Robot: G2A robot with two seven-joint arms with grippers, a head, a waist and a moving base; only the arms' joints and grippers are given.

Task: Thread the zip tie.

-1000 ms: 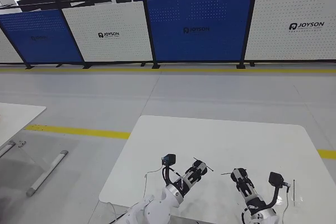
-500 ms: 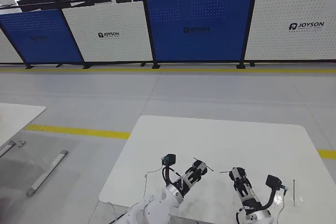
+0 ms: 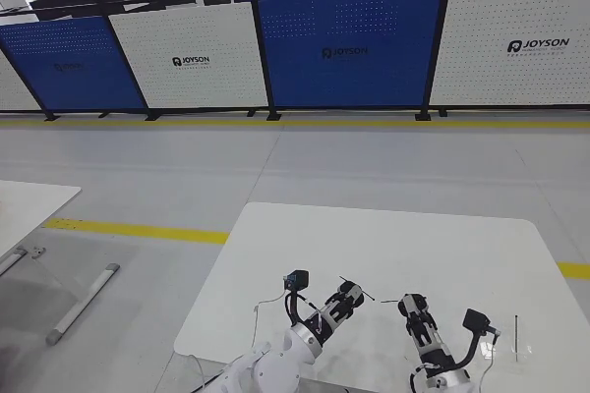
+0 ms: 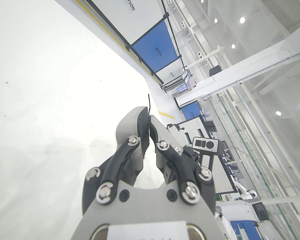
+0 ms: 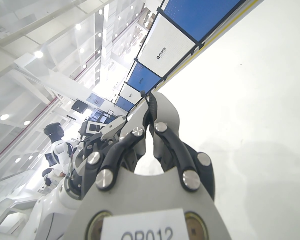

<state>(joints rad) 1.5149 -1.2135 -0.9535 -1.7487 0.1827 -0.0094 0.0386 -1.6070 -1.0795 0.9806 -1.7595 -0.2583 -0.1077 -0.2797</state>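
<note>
From above, both my arms sit over the white table (image 3: 393, 236), close to its near edge. My left gripper (image 3: 353, 288) is clenched on the zip tie (image 3: 367, 294), whose thin black strip crosses my fingertips and pokes out on both sides above the table. My right gripper (image 3: 404, 300) is just beside it, also above the table's near edge. It is clamped on a short black end that points toward my left one. The two tips are near each other but apart. A spare tie (image 3: 516, 339) lies flat on the table close to its right edge, well apart from both grippers.

In my left wrist view, my left gripper (image 4: 148, 118) has its pads pressed together on the zip tie (image 4: 149, 102). The narrow tail sticks up past my fingertips over the table (image 4: 40, 63).

In my right wrist view, my right gripper (image 5: 150, 106) is closed tight on the zip tie (image 5: 143, 94). The small square head juts just beyond my fingertips, above the table (image 5: 252, 88).
</note>
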